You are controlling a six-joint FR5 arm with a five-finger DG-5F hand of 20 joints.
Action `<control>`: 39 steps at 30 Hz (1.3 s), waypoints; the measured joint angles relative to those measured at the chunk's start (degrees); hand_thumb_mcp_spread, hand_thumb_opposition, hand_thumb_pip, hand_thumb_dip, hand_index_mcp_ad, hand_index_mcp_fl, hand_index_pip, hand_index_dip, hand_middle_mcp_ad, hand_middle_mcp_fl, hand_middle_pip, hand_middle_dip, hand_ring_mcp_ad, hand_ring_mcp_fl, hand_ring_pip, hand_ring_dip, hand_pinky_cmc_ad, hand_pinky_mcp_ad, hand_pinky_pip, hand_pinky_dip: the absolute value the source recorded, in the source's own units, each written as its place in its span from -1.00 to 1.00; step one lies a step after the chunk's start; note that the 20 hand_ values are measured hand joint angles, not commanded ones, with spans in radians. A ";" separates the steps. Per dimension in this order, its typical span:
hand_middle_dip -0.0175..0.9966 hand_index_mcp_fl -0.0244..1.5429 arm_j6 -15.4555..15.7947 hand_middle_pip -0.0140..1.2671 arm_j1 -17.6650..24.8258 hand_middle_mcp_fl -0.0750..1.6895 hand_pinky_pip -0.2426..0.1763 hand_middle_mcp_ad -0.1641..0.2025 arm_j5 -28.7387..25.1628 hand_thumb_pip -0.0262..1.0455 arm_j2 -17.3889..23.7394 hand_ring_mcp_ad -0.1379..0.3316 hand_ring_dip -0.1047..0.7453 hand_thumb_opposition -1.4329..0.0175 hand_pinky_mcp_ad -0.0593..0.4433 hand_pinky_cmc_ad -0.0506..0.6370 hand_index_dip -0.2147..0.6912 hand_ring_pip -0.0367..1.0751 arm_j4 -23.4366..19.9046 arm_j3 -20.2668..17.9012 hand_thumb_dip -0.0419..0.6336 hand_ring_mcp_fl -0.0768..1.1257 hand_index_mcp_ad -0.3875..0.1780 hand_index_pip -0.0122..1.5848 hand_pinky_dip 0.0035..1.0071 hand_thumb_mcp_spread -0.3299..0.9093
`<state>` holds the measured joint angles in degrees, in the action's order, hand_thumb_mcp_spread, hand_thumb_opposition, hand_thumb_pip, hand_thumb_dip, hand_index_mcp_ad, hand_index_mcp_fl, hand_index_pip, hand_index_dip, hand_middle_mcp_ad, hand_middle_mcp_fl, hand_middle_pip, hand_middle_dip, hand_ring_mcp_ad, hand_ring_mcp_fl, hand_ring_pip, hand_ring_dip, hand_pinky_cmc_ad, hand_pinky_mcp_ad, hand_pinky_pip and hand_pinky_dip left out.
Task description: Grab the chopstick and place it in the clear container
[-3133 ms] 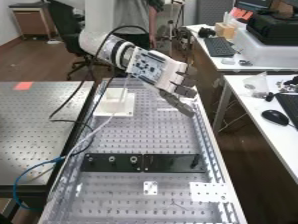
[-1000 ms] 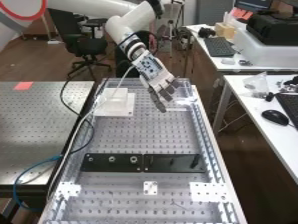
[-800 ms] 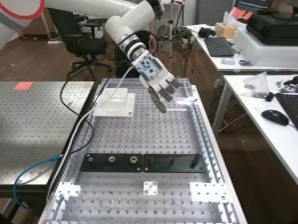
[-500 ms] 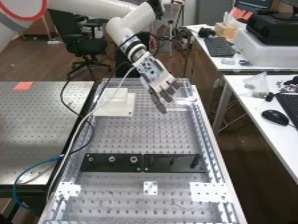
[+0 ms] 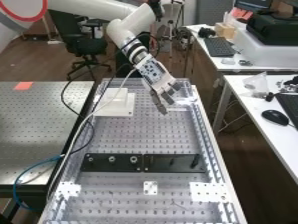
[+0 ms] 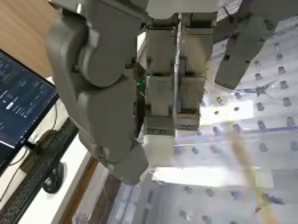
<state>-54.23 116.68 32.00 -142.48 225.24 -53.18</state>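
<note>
Hand is hanging over the bench's far end, toward the right edge. Fingers are curled, nearly closed, the thumb standing apart; I'm seeing no pinch on anything. White block is sitting near the far left corner.

Chopstick: I'm reading it as the blurred tan streak beyond the fingers, over the perforated top. Not certain, could be a reflection. Can't tell if it's touching the surface.

Judging we're at pre-grasp, nothing placed. If it's wood, I'm expecting light, stiff, a bit slick, not really fragile. Thin round stock, so it'll be rolling if nudged. I'm favouring a hold around mid-length, thumb opposing fingertips, squeezing gently. Gripping near one end, we're risking it pivoting and tipping crosswise on the container's rim.
</note>
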 joint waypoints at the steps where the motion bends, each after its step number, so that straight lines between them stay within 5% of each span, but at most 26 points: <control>1: 0.31 0.27 0.18 0.04 0.01 0.29 0.40 0.14 0.03 -0.03 0.05 -0.26 0.39 -0.56 0.46 0.26 -0.26 -0.69 -0.16 -0.13 0.01 0.58 -0.06 0.29 0.03 0.51; 15: 0.21 0.10 6.14 0.03 0.05 0.17 0.17 0.13 -0.74 0.10 0.92 -0.23 0.29 -0.57 0.46 0.26 -0.29 -0.62 -4.01 0.53 0.02 0.40 -0.06 0.45 0.25 0.39; 20: 0.21 0.00 9.67 0.04 0.00 0.13 0.17 0.12 -0.87 0.25 1.74 -0.24 0.29 -0.43 0.46 0.26 -0.32 -0.61 -6.83 0.79 0.03 0.30 -0.06 0.38 0.25 0.32; 24: 0.19 -0.06 14.28 -0.04 0.02 0.10 0.11 0.14 -1.29 0.25 3.10 -0.26 0.28 -0.35 0.46 0.26 -0.37 -0.63 -10.44 0.49 0.04 0.18 0.01 0.25 0.25 0.29; 29: 0.15 -0.11 19.81 -0.43 0.02 0.00 0.00 0.12 -2.09 0.16 7.21 -0.25 0.24 -0.29 0.47 0.26 -0.38 -0.63 -16.94 -3.14 0.03 0.03 0.01 -0.29 0.26 0.25; 32: 0.15 -0.11 20.52 -0.60 0.03 -0.12 -0.04 0.12 -2.68 0.07 9.53 -0.26 0.26 -0.28 0.46 0.25 -0.28 -0.64 -19.70 -6.60 0.03 -0.11 0.00 -0.63 0.25 0.24; 39: 0.13 -0.11 21.49 -0.74 0.12 -0.19 -0.07 0.14 -3.93 -0.10 15.19 -0.11 0.22 -0.22 0.45 0.26 -0.08 -0.74 -27.99 -15.44 0.01 -0.27 0.01 -0.85 0.25 0.19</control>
<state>-32.74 116.80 28.07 -127.28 197.25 -68.61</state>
